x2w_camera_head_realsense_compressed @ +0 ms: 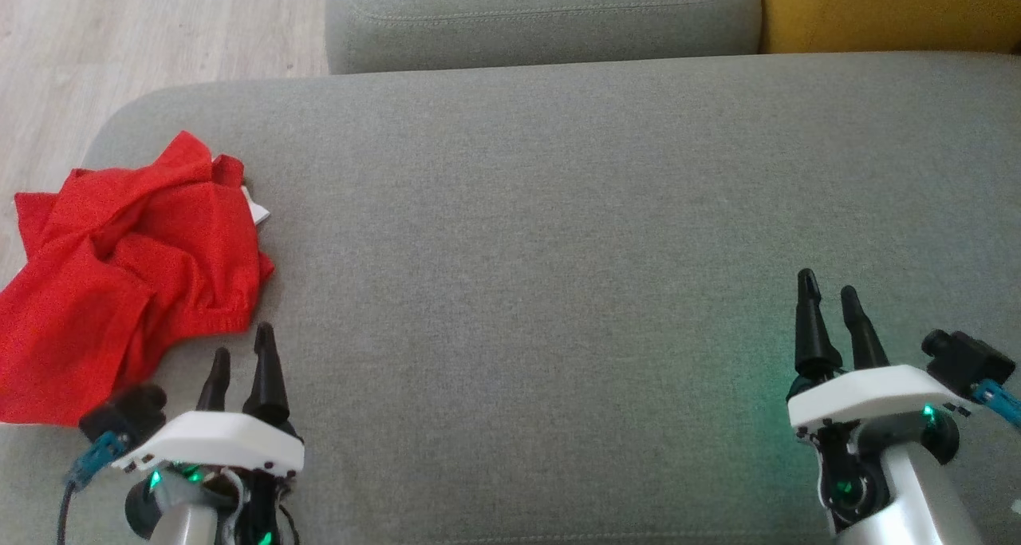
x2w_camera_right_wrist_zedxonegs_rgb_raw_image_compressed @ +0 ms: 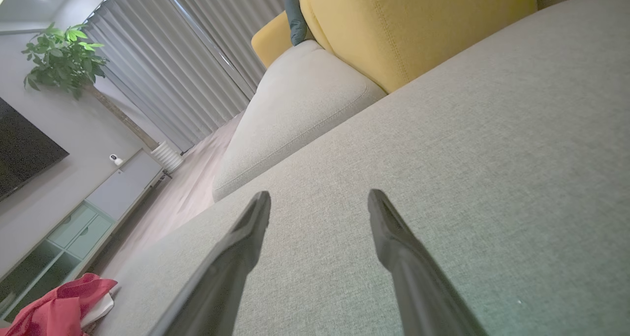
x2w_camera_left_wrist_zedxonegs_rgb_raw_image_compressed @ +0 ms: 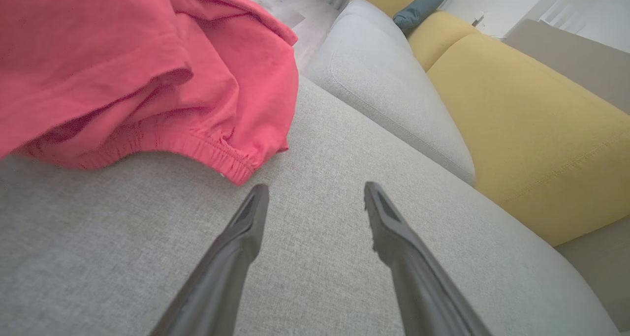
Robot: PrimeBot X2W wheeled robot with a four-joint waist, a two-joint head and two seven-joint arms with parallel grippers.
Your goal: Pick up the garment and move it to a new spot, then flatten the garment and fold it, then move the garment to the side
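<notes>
**Head view.** Look to 9 o'clock. The garment [x2w_camera_head_realsense_compressed: 128, 274] is a red, crumpled heap at the left end of the grey seat [x2w_camera_head_realsense_compressed: 558, 250]. Your left gripper [x2w_camera_head_realsense_compressed: 242, 341] is at 7 o'clock. Its two fingers are spread and nothing is between them. The tips sit just beside the near edge of the heap. Your right gripper [x2w_camera_head_realsense_compressed: 828, 283] is at 5 o'clock. It is spread too, with nothing in it, and it is well apart from the garment.

**Left wrist view.** The garment [x2w_camera_left_wrist_zedxonegs_rgb_raw_image_compressed: 123, 65] takes up the 10 o'clock part of this view. Its stretchy hem [x2w_camera_left_wrist_zedxonegs_rgb_raw_image_compressed: 197, 151] lies at 11 o'clock from the left gripper [x2w_camera_left_wrist_zedxonegs_rgb_raw_image_compressed: 316, 187]. A strip of grey seat shows between hem and tips, so they look apart, not touching.

**Right wrist view.** The right gripper [x2w_camera_right_wrist_zedxonegs_rgb_raw_image_compressed: 320, 194] is spread wide over bare seat. The garment [x2w_camera_right_wrist_zedxonegs_rgb_raw_image_compressed: 59, 301] is a small red bit down at 7 o'clock, far off.

**How far along you are.** I think you are right at the start. The garment is not picked up, not flat and not folded. You have every step left to do: grab it, carry it to a new spot, smooth it, fold it, then put it to the side. The left gripper is the closer one for the first grab.
</notes>
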